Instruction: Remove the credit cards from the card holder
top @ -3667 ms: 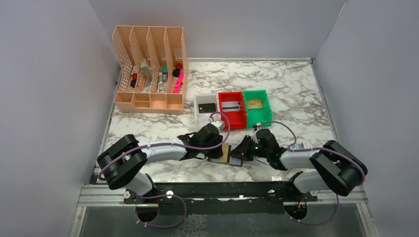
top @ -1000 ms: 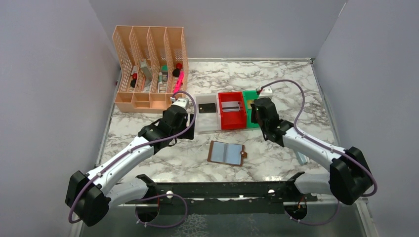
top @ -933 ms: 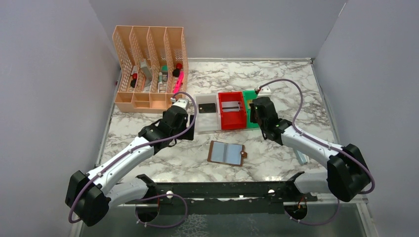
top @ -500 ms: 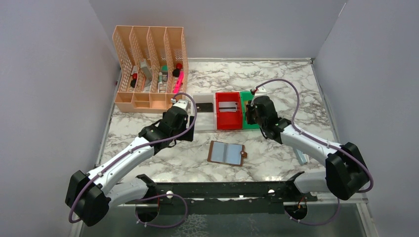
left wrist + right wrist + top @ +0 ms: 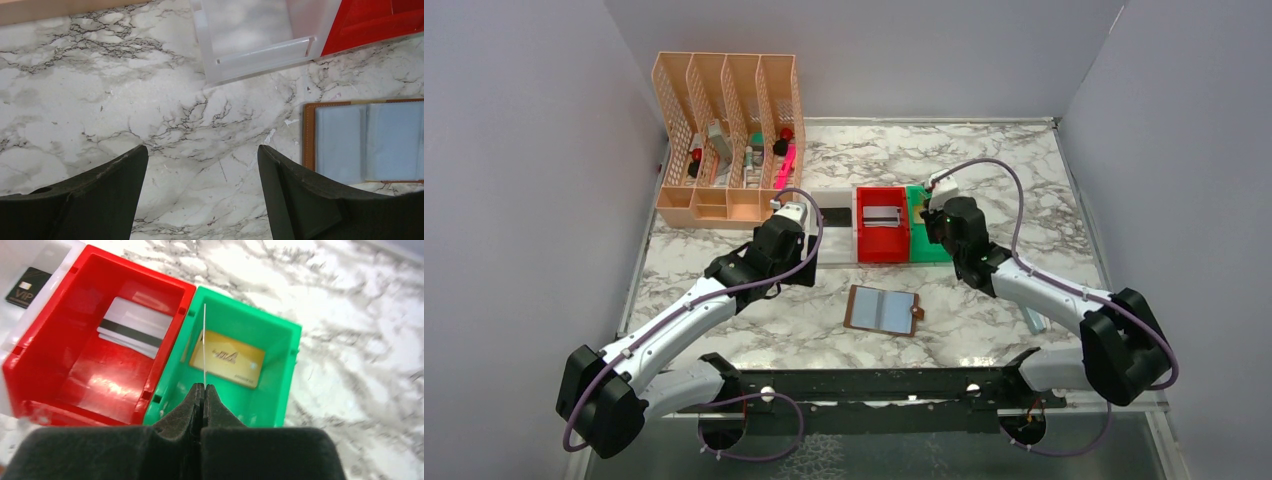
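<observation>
The card holder (image 5: 883,310) lies open and flat on the marble table (image 5: 1064,240) between the arms, its pale pockets looking empty. The right gripper (image 5: 204,390) pinches one card (image 5: 204,345) edge-on above the green bin (image 5: 280,335), where a gold card (image 5: 227,360) lies, likely to drop it there. The left gripper (image 5: 200,160) hovers, fingers spread, holding nothing.

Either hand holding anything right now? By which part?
The right hand is shut on a card, seen edge-on, pinched by its near edge above the green bin. The left hand is open and holds nothing.
</observation>
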### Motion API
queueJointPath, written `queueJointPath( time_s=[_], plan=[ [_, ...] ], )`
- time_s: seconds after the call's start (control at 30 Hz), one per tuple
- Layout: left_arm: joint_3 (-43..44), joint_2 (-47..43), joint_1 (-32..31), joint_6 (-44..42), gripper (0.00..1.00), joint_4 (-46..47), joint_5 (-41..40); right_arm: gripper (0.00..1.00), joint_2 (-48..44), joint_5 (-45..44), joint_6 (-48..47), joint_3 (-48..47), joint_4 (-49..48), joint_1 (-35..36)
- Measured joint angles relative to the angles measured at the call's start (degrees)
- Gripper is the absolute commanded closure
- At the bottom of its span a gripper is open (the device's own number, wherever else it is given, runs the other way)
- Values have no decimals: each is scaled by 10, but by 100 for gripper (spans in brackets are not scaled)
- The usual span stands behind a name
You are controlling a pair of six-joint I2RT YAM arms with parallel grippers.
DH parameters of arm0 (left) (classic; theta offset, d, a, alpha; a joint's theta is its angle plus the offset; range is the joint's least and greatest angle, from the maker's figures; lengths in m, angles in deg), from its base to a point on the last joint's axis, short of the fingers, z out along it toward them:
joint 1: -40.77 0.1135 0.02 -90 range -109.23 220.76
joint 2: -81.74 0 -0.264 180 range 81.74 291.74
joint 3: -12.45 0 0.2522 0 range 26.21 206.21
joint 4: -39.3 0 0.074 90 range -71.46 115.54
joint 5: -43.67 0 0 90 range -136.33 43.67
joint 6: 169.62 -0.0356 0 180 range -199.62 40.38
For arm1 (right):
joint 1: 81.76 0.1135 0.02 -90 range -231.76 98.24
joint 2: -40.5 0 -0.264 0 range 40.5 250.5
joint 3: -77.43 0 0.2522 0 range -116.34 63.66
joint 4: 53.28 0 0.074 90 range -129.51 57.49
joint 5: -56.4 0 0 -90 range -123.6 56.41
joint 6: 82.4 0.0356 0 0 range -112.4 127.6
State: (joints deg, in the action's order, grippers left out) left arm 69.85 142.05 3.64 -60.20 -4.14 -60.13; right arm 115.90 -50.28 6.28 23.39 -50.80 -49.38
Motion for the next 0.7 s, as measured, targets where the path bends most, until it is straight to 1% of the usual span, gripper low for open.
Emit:
queueJointPath(
  time_s=[0.13, 0.27, 0.4, 0.53, 0.7],
  plan=[
    [0, 0, 0, -1, 16, 0, 0, 99, 12, 16, -107, 24, -86, -20],
    [0, 0, 0, -2, 16, 0, 0, 99, 41, 57, -201, 30, -128, -49],
    [0, 0, 0, -3, 16, 0, 0, 99, 68, 116, -274, 32, -130, -76],
    [-1, 0, 0, -4, 16, 0, 0, 99, 89, 160, -323, 32, -131, -93],
    [-1, 0, 0, -5, 16, 0, 0, 99, 109, 185, -369, 29, -130, -96]
  ],
)
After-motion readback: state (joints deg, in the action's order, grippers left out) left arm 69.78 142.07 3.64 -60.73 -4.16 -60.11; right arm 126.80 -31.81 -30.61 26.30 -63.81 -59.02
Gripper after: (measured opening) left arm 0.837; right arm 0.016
